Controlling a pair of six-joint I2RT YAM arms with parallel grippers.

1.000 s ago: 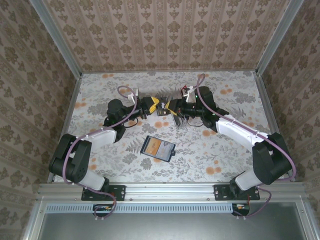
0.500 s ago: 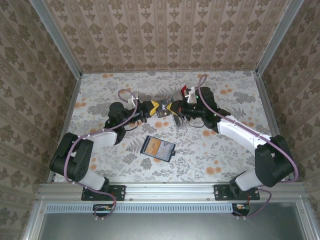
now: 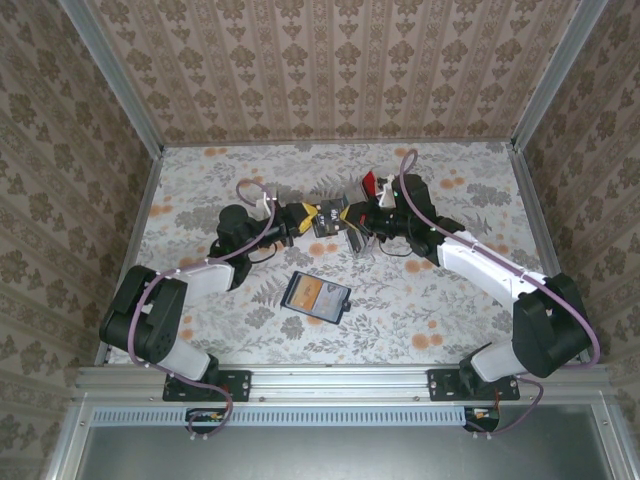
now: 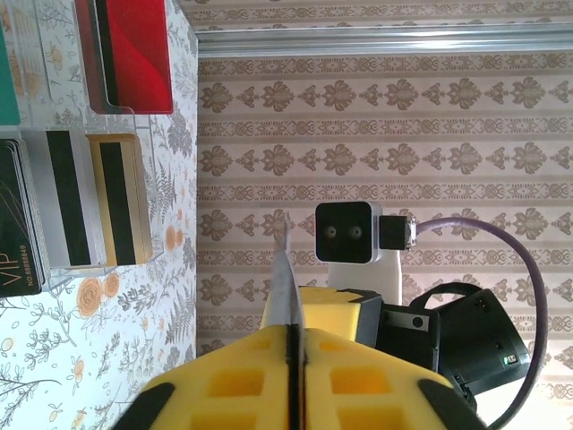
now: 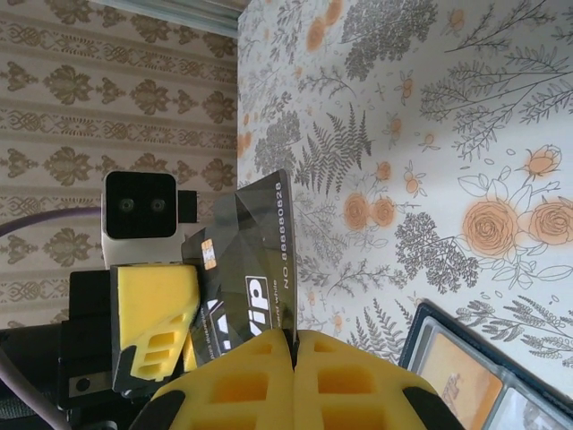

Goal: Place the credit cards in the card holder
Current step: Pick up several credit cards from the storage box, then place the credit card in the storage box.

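Observation:
A dark card (image 3: 325, 222) marked VIP (image 5: 246, 269) hangs above the table between my two grippers, which face each other. My left gripper (image 3: 308, 218) (image 4: 294, 330) is shut on one end of it; in the left wrist view the card (image 4: 285, 278) shows edge-on. My right gripper (image 3: 343, 214) (image 5: 294, 336) is shut on the other end. The card holder (image 3: 292, 290) lies open on the table in front of them, an orange card in its pocket; its navy rim (image 5: 414, 333) shows low in the right wrist view.
A clear slotted rack (image 3: 358, 240) (image 4: 85, 260) stands just behind the right gripper. It holds a red card (image 4: 134, 54), a teal card (image 4: 7, 63), a white-grey card (image 4: 67, 197), a tan card (image 4: 121, 197) and another dark card (image 4: 18, 224). Patterned walls enclose the table.
Both grippers have closed onto the dark card between them. The right gripper has shifted slightly to the right; the card holder has not moved.

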